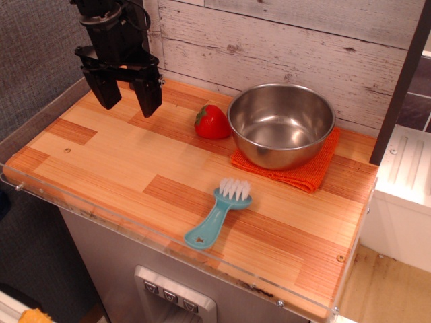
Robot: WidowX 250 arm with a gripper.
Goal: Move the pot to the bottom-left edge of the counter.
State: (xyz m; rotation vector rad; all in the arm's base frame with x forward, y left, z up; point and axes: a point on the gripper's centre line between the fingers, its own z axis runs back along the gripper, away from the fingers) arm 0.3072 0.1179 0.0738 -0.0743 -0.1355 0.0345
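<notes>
While the arm hangs over the back-left part of the tabletop [121, 175], its black hand [126, 99] points down with the two fingers [149, 94] spread apart and nothing between them. It hovers above the wood, well apart from everything loose.

Over on the right, near the back wall, sits the pot [281, 124], shiny and upright, with nothing inside that I can see. It rests on an orange cloth [306, 173], which sticks out beneath it at the front and right. Just beside the pot's left side lies a red strawberry [212, 122]. Nearer the front edge, a teal brush [217, 214] lies flat, its white bristles toward the pot and its handle toward the clear rim [168, 245].
</notes>
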